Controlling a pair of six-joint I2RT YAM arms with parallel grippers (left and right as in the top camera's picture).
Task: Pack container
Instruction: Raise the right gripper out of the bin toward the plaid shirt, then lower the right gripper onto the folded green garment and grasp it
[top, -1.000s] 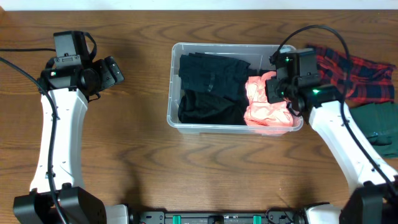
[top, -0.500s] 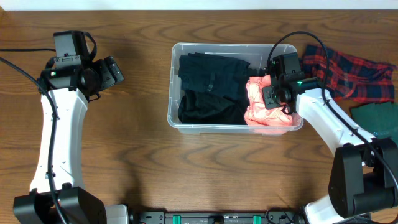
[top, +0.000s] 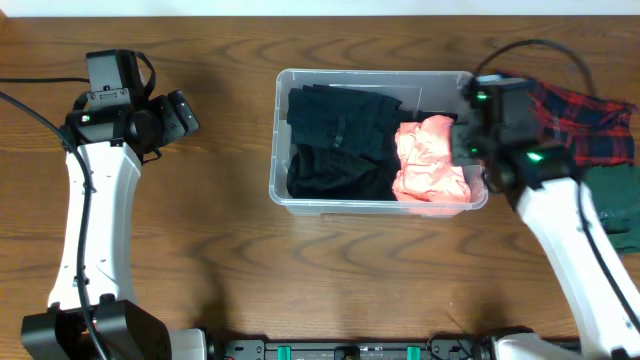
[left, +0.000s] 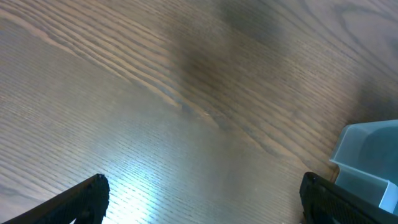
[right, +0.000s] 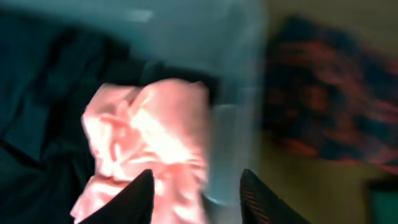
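Just pulled back to the right: half a second ago sitting over the pink garment (top: 432, 165), now hanging at the right-hand wall of the container (top: 280, 130), with the right gripper (top: 468, 142) partly open and holding nothing. Seen from the right wrist, fingers apart, the pink cloth lying loose below and the clear wall just beside. Left crumpled in the right end of the container, next to the black clothes (top: 340, 140) filling the rest. Probably one item packed, then, and time to fetch another: red plaid shirt (top: 585, 120) and dark green garment (top: 615, 200) waiting outside, just to the right. No change at the left gripper (top: 185, 112), parked well apart to the left, jaws open over bare wood. Underneath, a brown wooden table (top: 200, 260) with strong grain, container at centre toward the far side; of the room, only a pale strip along the far edge.
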